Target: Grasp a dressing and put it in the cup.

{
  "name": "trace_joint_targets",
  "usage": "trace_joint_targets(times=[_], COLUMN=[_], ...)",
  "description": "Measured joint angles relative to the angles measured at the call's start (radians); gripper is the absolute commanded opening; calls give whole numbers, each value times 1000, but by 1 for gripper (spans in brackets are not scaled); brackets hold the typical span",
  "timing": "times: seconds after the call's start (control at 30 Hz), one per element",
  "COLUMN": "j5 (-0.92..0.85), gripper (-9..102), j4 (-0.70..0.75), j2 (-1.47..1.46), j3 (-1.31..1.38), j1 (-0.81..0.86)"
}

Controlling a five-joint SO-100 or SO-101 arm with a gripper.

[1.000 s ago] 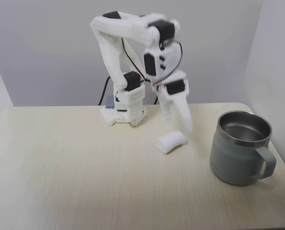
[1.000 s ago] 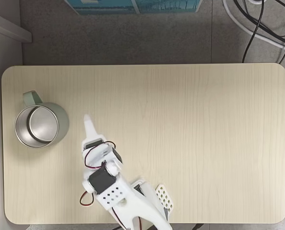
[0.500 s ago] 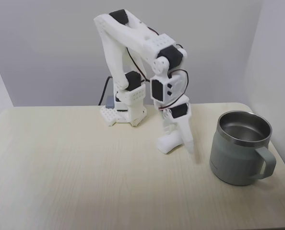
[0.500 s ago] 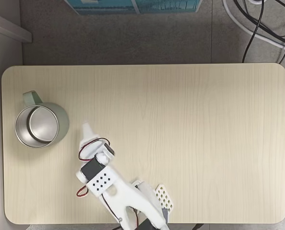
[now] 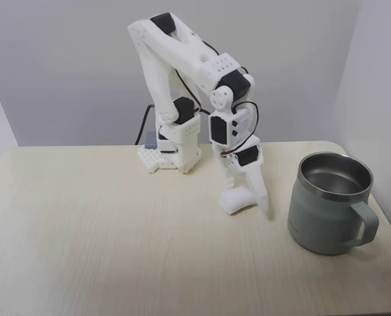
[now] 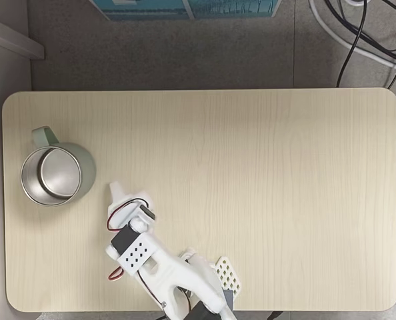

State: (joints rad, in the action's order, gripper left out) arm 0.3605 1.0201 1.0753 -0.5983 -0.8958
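On the pale wooden bench (image 5: 83,230) my hand (image 5: 248,201) is lowered around the dressing (image 5: 235,199), one finger (image 5: 258,191) along its right side in a fixed view; I cannot tell whether I am gripping it. That white roll lies on the bench just left of the cup (image 5: 332,203), which stands upright near the right edge, handle toward the near right.

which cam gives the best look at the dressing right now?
The fixed view facing the arm from the front. There the dressing lies on the table, with the tool lowered around it, left of the cup. In the fixed view from above, the arm hides the dressing; I cannot make it out there.
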Motion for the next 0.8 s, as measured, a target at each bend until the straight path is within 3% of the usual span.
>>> trace_joint_targets(times=[0.27,0.53,0.8], j5=[-8,-43,-54], gripper=[24,0,0], j4=[-23,-46,-48], j2=[0,17,38], j3=[0,-3,-25], j1=[17,63,69])
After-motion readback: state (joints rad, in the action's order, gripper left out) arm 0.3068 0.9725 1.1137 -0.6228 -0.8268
